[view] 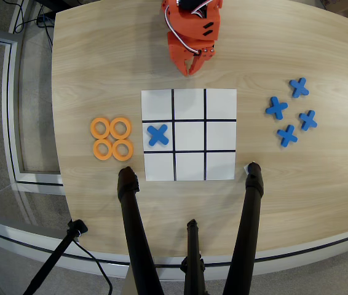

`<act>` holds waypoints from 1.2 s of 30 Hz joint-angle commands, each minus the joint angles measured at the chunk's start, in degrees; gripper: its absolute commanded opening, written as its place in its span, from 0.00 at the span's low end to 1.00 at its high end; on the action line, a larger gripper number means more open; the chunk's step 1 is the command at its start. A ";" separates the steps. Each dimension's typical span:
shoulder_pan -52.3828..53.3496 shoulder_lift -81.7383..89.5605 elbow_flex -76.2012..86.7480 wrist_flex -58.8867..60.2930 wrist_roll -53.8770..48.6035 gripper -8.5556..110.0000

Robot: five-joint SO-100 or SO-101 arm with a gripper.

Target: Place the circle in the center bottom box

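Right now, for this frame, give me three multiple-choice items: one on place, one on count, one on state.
1. Where on the grid is the blue cross?
A. middle row, left cell
B. very centre cell
C. a corner cell

2. How many orange rings lie left of the grid?
A. two
B. four
C. six

3. What does the gripper hold?
A. a ring
B. a cross
C. nothing

Key: 1 A, it sits in the left cell of the middle row in the overhead view. 2 B, four rings cluster together. 3 C, it hangs bare above the grid's top edge.
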 commanded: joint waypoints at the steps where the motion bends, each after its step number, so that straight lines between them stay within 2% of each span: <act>1: 0.62 -8.70 -2.46 -7.56 4.13 0.10; 11: 0.79 -9.58 -3.52 -7.03 4.13 0.11; 15: 1.76 -15.73 -11.34 -5.71 4.92 0.13; 21: 5.01 -37.62 -37.27 -5.71 11.34 0.17; 26: 11.43 -61.08 -58.18 -8.09 12.39 0.19; 31: 18.81 -80.16 -65.04 -21.88 10.55 0.21; 36: 25.05 -93.43 -72.51 -26.54 8.35 0.21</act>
